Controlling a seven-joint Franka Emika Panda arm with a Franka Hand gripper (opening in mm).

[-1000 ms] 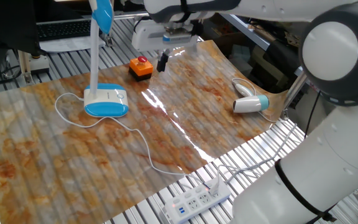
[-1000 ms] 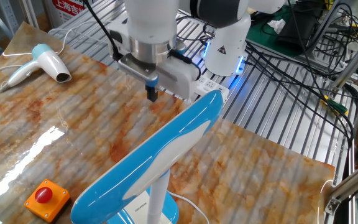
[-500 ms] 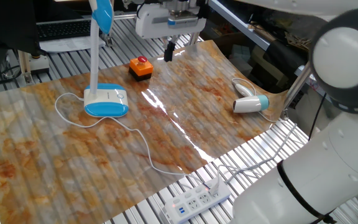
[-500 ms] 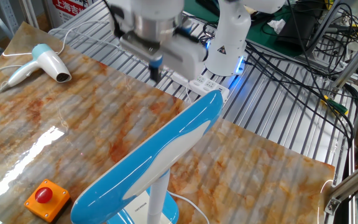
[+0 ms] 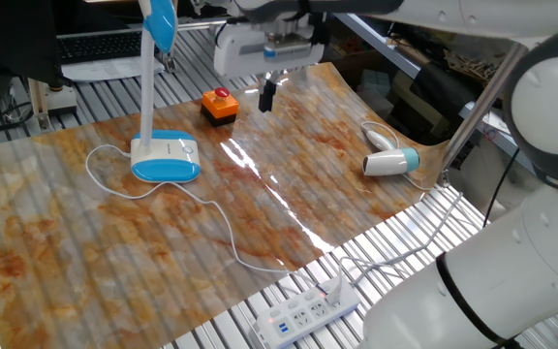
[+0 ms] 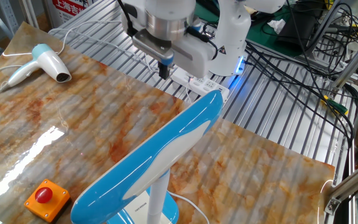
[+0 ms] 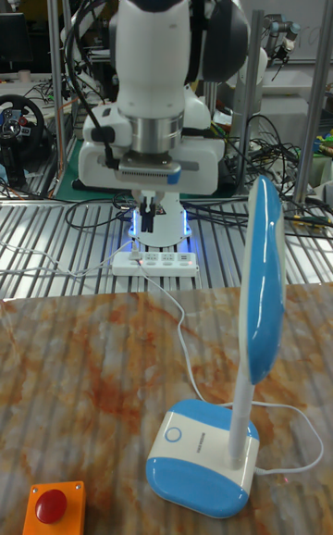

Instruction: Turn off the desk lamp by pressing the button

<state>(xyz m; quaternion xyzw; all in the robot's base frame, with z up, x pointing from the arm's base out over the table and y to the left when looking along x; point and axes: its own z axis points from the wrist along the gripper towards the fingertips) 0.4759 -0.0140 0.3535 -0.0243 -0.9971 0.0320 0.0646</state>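
Note:
The desk lamp stands on the marbled mat, its oval blue-rimmed base point(image 5: 166, 158) at the left, with a thin white stem and a blue head point(image 6: 154, 155). In the tall view the base point(image 7: 199, 466) shows the small round button point(image 7: 172, 435) on its white top. My gripper point(image 5: 267, 97) hangs in the air well to the right of the lamp, beyond the orange box, touching nothing. Its fingertips point(image 6: 164, 70) show as one dark block with no gap, shut on nothing. It also hangs near the mat's edge by the power strip.
An orange-and-black box with a red button point(image 5: 219, 105) sits between lamp and gripper. A white-and-teal hairdryer point(image 5: 390, 160) lies at the right. The lamp's white cord point(image 5: 211, 223) crosses the mat to a power strip point(image 5: 303, 312). The power strip point(image 7: 157, 262) lies on the metal slats.
The gripper has risen from the mat and shifted away from the lamp toward the mat's edge by the power strip. Lamp, box and hairdryer have not moved.

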